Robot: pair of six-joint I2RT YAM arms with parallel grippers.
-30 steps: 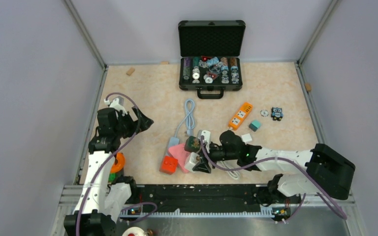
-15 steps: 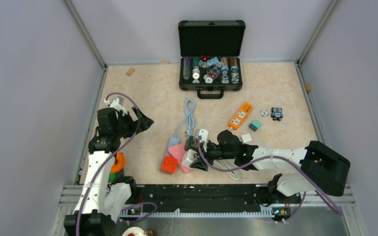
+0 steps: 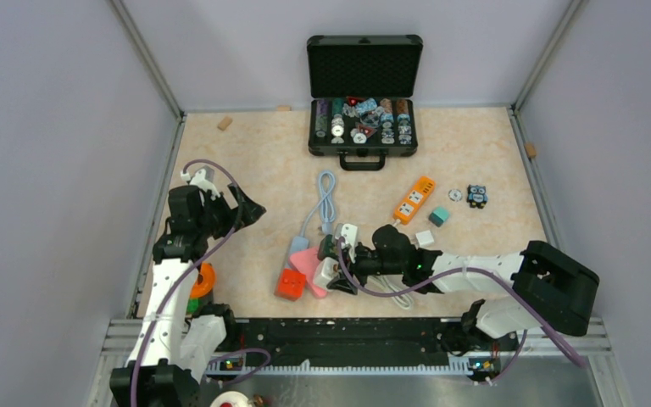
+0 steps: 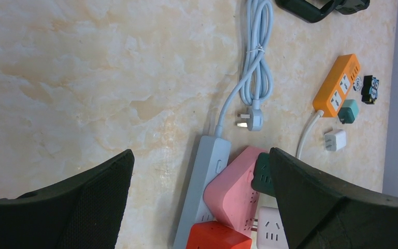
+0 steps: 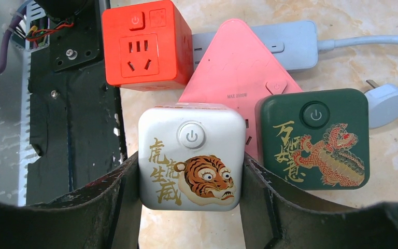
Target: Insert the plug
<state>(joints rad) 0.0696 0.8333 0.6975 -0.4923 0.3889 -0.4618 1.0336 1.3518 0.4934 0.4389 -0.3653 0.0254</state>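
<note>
My right gripper (image 5: 190,174) is shut on a white cube plug with a tiger picture (image 5: 190,156), its fingers pressed against both sides. The cube sits against the right edge of a pink triangular socket block (image 5: 237,72), also in the top view (image 3: 307,262). A dark green cube with a dragon picture (image 5: 313,137) touches the pink block's right side. A red cube socket (image 5: 146,45) lies at its left. A pale blue power strip (image 5: 269,44) lies behind. My left gripper (image 3: 250,209) is open and empty, hovering left of the cluster.
An open black case of small parts (image 3: 363,127) stands at the back. An orange power strip (image 3: 414,198), a teal cube (image 3: 439,216), a small white adapter (image 3: 425,238) and a coiled blue cable (image 3: 326,193) lie mid-table. The black rail (image 5: 72,98) runs along the near edge.
My right gripper has slid slightly left with the white tiger cube, keeping it up against the pink socket block. The left arm has not moved.
</note>
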